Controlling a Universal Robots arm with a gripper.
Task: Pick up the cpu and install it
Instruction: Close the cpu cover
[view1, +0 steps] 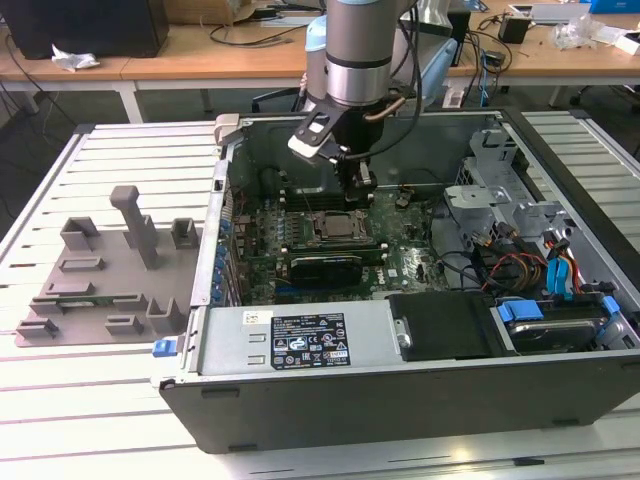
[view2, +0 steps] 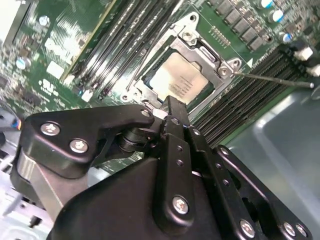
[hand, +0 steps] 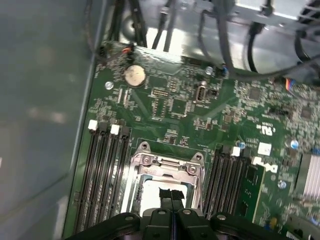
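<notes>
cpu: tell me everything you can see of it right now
The cpu is a flat square chip with a pale silver metal top and faint print. It lies flat inside the metal socket frame on the green board, with memory slots on both sides. The claw, shut and holding nothing, hangs over one edge and hides part of it in both wrist views. Whether they touch cannot be told.

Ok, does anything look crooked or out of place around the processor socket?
A thin metal socket lever sticks out from one side, not latched down. The flat, square, silver-topped cpu sits level and straight inside the metal socket frame, and the black end effector hangs over it, shut.
</notes>
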